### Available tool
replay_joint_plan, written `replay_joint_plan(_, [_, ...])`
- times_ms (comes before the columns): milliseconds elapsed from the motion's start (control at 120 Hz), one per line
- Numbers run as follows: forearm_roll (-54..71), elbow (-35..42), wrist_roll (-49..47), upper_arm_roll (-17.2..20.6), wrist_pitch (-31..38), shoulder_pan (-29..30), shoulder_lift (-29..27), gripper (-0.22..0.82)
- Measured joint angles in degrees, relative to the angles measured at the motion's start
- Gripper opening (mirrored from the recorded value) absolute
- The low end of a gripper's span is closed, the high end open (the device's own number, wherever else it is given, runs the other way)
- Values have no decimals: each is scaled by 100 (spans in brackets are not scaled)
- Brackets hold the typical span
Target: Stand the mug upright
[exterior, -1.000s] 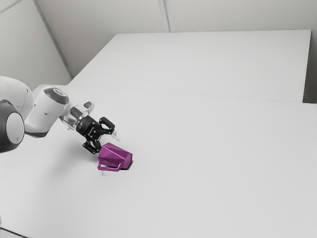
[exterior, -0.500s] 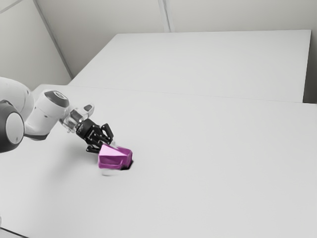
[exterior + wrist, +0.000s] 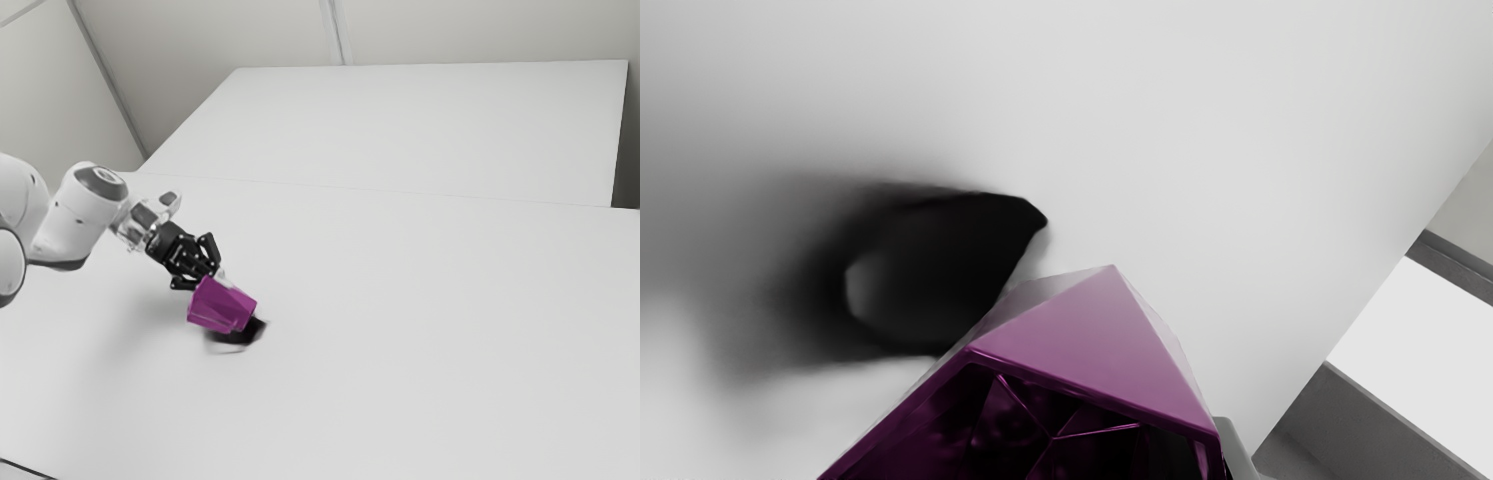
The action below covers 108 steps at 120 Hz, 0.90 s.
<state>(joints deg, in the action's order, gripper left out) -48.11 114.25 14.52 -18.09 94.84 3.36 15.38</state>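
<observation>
In the exterior view my gripper [image 3: 212, 276] is shut on the faceted purple mug [image 3: 219, 306], at its upper side. The mug hangs tilted just over the table, with a dark shadow beneath it. From the wrist view, the mug [image 3: 1093, 347] has its open mouth turned toward my hand, with dark facets inside. One grey fingertip [image 3: 1236, 450] shows beside the mug's wall; the other is hidden by the mug. The mug's handle is hard to make out.
The white table [image 3: 420, 330] extends around the mug. A second white surface [image 3: 430, 130] lies beyond it in the exterior view. The table's edge and a grey structure [image 3: 1333, 420] beyond it appear in the wrist view.
The gripper has closed on the mug. My arm has drawn back toward the exterior view's left and up, lifting the mug off the table and tilting it.
</observation>
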Motion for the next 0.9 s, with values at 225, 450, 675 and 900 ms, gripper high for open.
replay_joint_plan(225, [631, -38, -383, -31, 631, -269, -497, -18])
replay_joint_plan(450, [1947, 9, -1208, -119, 1311, -726, -680, -18])
replay_joint_plan(675, [3266, 27, -2305, -122, 1743, -1170, -737, -18])
replay_joint_plan(900, [4003, 105, -3284, -123, 1975, -1425, -743, -18])
